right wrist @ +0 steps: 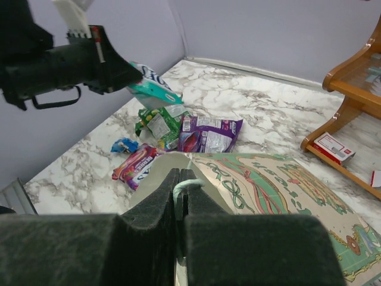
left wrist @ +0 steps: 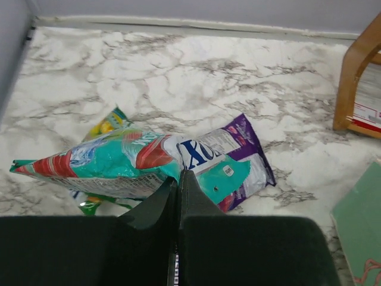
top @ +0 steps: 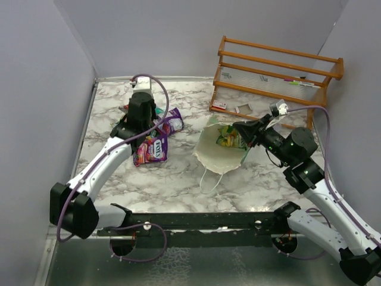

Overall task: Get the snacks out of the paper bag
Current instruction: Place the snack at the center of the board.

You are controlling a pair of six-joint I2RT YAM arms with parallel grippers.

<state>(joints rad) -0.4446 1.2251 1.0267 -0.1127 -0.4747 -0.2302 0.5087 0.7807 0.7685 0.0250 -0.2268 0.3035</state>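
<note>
From above, the paper bag [top: 215,156] is seen on the bench [top: 178,179], snacks [top: 229,140] inside and a pile [top: 152,149] at its 9 o'clock. Left wrist: the left claw [left wrist: 178,179] is clamped shut on a teal packet [left wrist: 113,164], best lowered before release. Right wrist: the right claw [right wrist: 180,179] is pinched shut on the bag's handle [right wrist: 188,185], best kept taut.

The snacks [left wrist: 119,164] are wrapped in glossy, crinkled plastic film. The paper bag [top: 208,152] is made of matt paper. The table [top: 178,179] is finished in a smooth marble pattern, and the rack [top: 271,92] in varnished wood.
</note>
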